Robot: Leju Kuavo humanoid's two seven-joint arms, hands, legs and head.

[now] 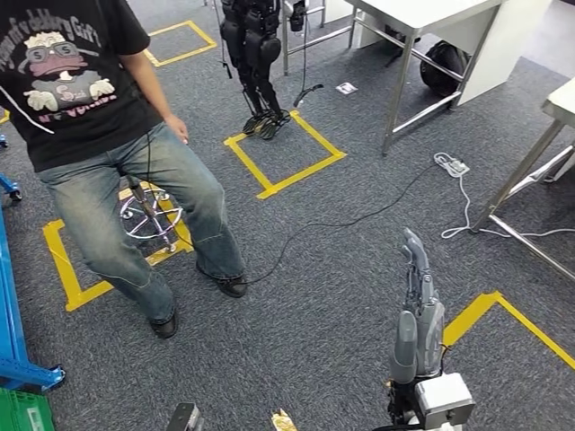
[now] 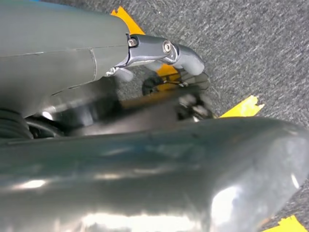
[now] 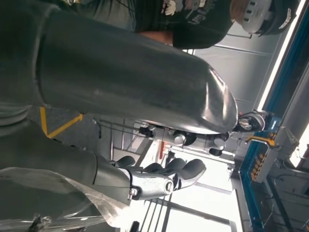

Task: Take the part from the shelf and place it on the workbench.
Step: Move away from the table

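1. Where the part lies cannot be told; neither hand is seen to carry anything that can be made out as it.
2. The right hand (image 1: pixel 419 310) is raised over the floor with its dark fingers stretched out straight and laid side by side, the thick grey thumb held apart from them; nothing is gripped. In the right wrist view the same hand (image 3: pixel 160 176) is seen with smooth rounded fingertips and a bright metal link, and a crinkled clear film (image 3: pixel 54 193) lies by its base; what that film is cannot be told.
3. The left hand (image 2: pixel 146 50) is seen blurred in its wrist view: a slim metal-jointed finger is held straight and apart from the broad glossy thumb, with nothing between them.
4. The floor is covered in coarse grey carpet (image 1: pixel 339 296), marked with squares of yellow tape (image 1: pixel 285 153).
5. A thin black cable (image 1: pixel 339 220) is trailed across the carpet, and a white power strip (image 1: pixel 453 164) lies near a table leg.
6. A person (image 1: pixel 101 135) in a black printed shirt and jeans is seated on a chrome-based stool (image 1: pixel 149 215).
7. A dark legged robot (image 1: pixel 254 54) is stood at a tape square, beside a white-topped surface (image 1: pixel 420 13) on steel legs.
8. A blue metal frame (image 1: pixel 10 296) and a green crate (image 1: pixel 21 413) are seen at the left edge.
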